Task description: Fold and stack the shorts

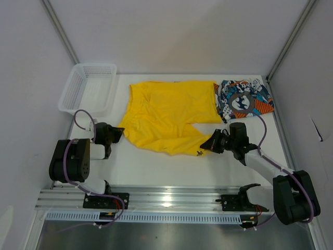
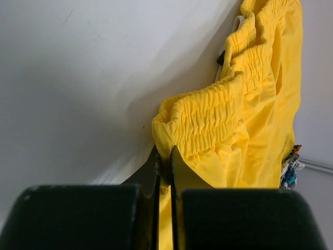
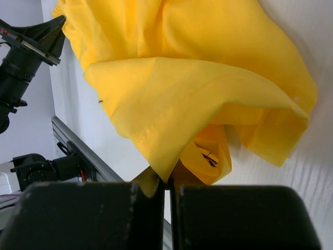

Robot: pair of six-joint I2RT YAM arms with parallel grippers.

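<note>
Risk: both pinches sit right at the cloth edge, so the yellow shorts (image 1: 166, 112) could slip out on lift. An uneven pull btwn arms would skew the fold, and drag may shift the printed shorts (image 1: 243, 99) touching them at upper right.

Left end effector (image 2: 164, 156) is clamped on the waistband corner, centre-left of top view. Right end effector (image 3: 167, 182) is clamped on the leg hem, lower centre. The yellow pair lies spread on the surface (image 1: 156, 169) btwn them.

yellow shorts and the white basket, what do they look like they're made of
Yellow shorts: thin soft cloth, matte, probably a light woven or knit fabric; it creases and drapes, and the waistband is gathered like elastic. White basket: likely moulded plastic, stiff-looking, with an open mesh grid in its walls.
</note>
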